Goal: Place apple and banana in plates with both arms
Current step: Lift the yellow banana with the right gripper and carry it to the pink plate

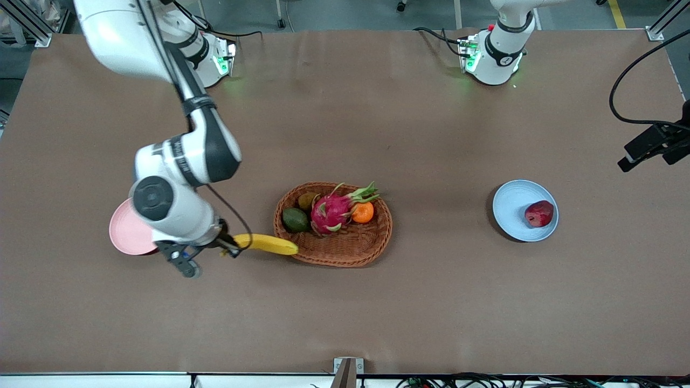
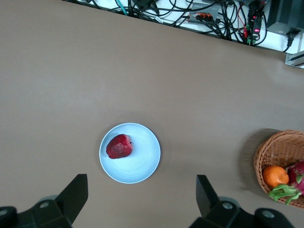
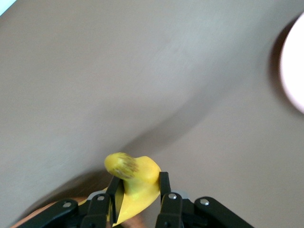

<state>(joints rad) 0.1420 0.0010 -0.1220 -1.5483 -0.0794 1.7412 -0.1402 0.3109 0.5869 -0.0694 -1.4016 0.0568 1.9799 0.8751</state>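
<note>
We are gripping the banana (image 1: 265, 243) near one end in our right end effector (image 3: 138, 195), between the wicker basket (image 1: 345, 253) and the pink plate (image 1: 127, 235). To place it well, we are judging it should travel level and centre over that plate, because its free end is hanging near the basket rim. Our left end effector (image 2: 140, 202) is waiting wide open above the blue plate (image 1: 512, 202) holding the apple (image 1: 539, 213). Dragon fruit (image 1: 333, 210) and orange (image 1: 363, 212) are sitting in the basket on the worktop (image 1: 345, 312).

Both arms are glossy white with black joint bands and trailing black cables. Green lights glow at their bases. Each claw is black with small silver screws.
</note>
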